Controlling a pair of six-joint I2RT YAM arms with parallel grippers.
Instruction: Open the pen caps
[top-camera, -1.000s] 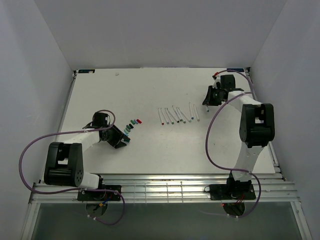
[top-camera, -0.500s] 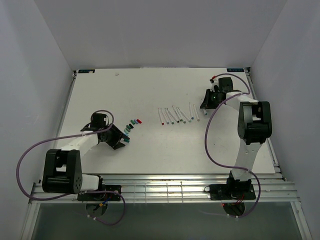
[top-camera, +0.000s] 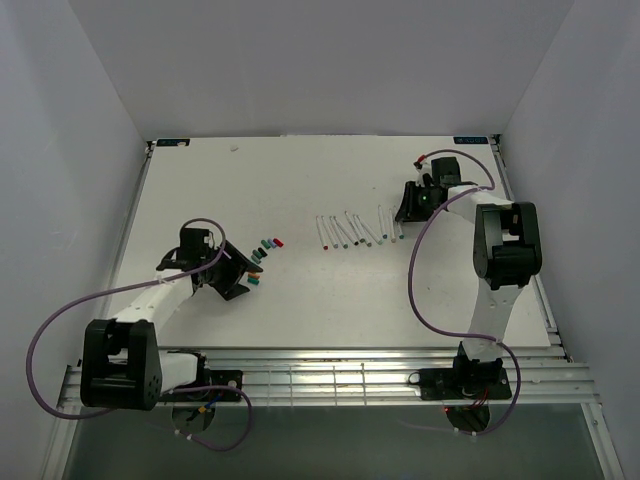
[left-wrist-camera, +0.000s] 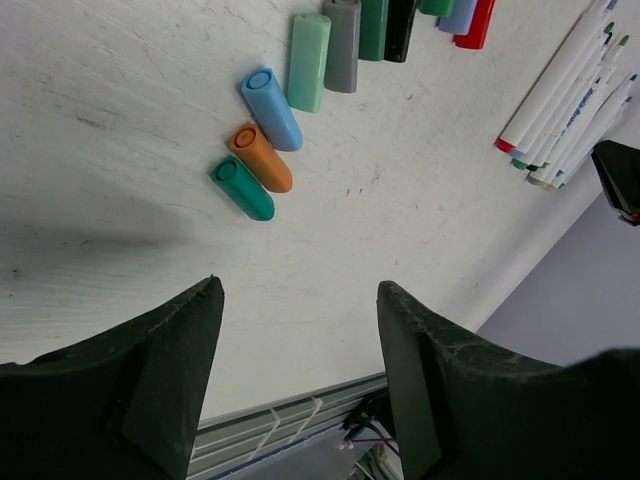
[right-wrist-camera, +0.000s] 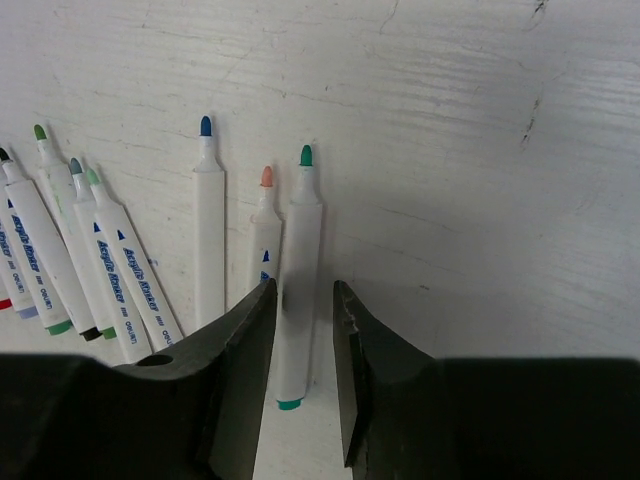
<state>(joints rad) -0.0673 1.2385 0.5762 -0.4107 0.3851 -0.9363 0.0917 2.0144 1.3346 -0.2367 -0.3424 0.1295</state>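
Well, from overhead the pen caps (top-camera: 265, 247) lie loose in a short coloured row on the white table (top-camera: 300, 180), just beside the left gripper (top-camera: 243, 278). Its wrist view shows teal, orange, blue, mint and grey stubby cylinders, with its jaws spread and empty. The right gripper (right-wrist-camera: 303, 290) loosely straddles an uncapped teal-tipped pen (right-wrist-camera: 300, 240), not pinching it.

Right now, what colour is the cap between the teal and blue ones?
Orange cap; left wrist view.
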